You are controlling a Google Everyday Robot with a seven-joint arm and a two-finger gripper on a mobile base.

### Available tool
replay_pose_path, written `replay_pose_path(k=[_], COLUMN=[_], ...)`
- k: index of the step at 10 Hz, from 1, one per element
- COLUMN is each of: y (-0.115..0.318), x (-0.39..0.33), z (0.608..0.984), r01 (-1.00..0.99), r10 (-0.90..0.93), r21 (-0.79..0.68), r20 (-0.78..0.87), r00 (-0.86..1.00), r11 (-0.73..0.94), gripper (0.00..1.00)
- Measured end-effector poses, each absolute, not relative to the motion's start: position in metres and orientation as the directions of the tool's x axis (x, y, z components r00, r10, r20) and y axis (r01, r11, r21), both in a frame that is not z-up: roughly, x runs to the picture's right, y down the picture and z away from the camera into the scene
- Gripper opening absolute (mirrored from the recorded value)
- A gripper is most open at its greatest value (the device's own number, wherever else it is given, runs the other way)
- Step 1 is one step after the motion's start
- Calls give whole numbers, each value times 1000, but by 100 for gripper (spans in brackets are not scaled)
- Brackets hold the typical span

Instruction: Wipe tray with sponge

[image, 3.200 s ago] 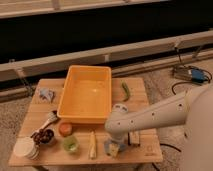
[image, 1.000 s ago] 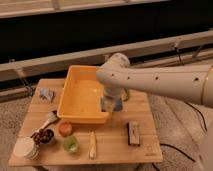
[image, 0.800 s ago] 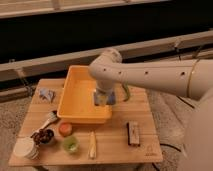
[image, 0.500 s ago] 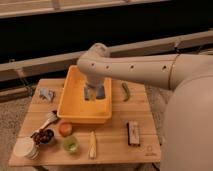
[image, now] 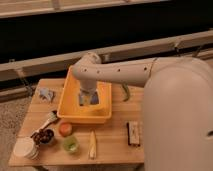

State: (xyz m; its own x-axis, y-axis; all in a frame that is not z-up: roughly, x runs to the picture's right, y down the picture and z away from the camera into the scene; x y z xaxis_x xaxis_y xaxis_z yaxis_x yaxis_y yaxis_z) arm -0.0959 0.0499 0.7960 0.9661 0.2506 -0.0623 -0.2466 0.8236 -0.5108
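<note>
The gripper (image: pixel 88 95) is raised over the tray (image: pixel 82 116), closed on the sponge (image: pixel 92 99), which is held above the middle of the tray. The tray is set on a wooden table (image: pixel 111 146). A grey-blue rag (image: pixel 46 93) is seen to its left, and a dark brush block (image: pixel 133 134) lies near the table's front right.

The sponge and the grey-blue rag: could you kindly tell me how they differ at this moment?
The sponge is gripped by the shut gripper up over the tray; the rag lies loose on the table, left of the tray. The sponge shows blue and yellow; the rag is plain grey-blue. Both are small.
</note>
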Motion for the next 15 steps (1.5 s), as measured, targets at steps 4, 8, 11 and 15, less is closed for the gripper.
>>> replay_pose_path(k=[4,8,11,15], y=[84,94,94,93], x=[-111,-115,-115,-116], z=[823,829,829,829], r01=[-238,-234,-234,-233], r10=[239,229,229,228], r21=[-568,-587,-587,-586], r20=[-75,-85,-84,-83], r00=[968,970,970,970], r11=[788,775,775,776], gripper=[0,0,0,0])
